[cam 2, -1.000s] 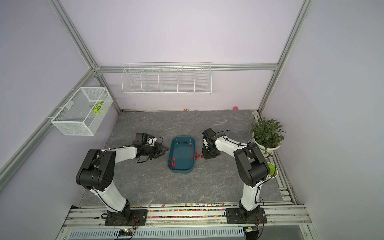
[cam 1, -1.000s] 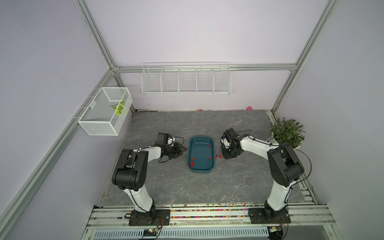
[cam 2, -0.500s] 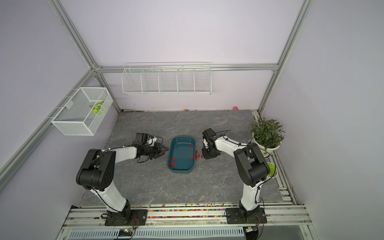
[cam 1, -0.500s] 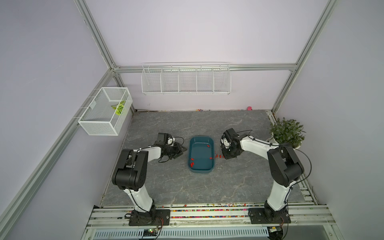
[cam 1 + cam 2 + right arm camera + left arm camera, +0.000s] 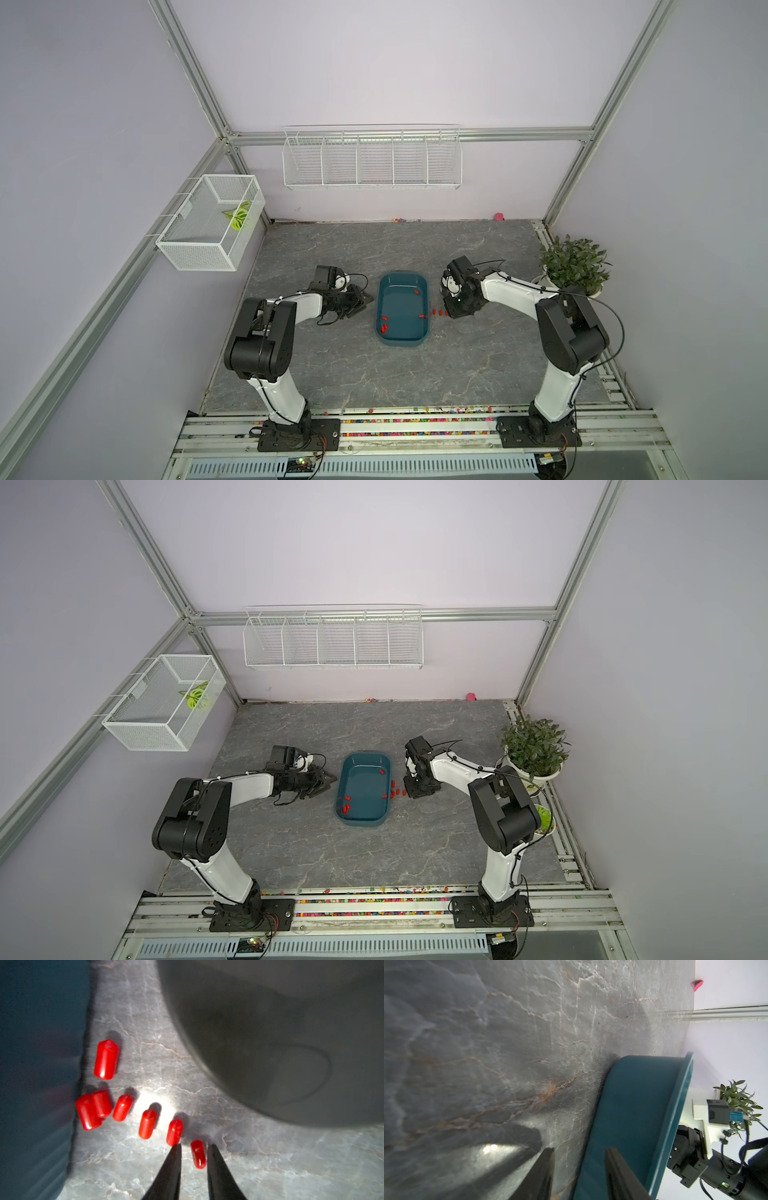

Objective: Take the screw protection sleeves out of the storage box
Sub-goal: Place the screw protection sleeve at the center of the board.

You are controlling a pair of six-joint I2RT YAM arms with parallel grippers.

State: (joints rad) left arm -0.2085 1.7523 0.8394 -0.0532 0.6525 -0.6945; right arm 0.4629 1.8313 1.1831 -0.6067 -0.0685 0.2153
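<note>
Right hand (image 5: 194,1145), fingers (image 5: 168,1174) parted and holding nothing, straddles one screw protection sleeve (image 5: 198,1154) on the table (image 5: 280,1167) beside the storage box (image 5: 37,1064); a straight-up lift should avoid nudging it.

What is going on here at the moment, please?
The right tool is low over the table beside the box, jaws apart around one red sleeve lying there. Six more sleeves lie in a line next to it, outside the box. A few others are inside the box. The left tool sits open and empty at the box's other side.
</note>
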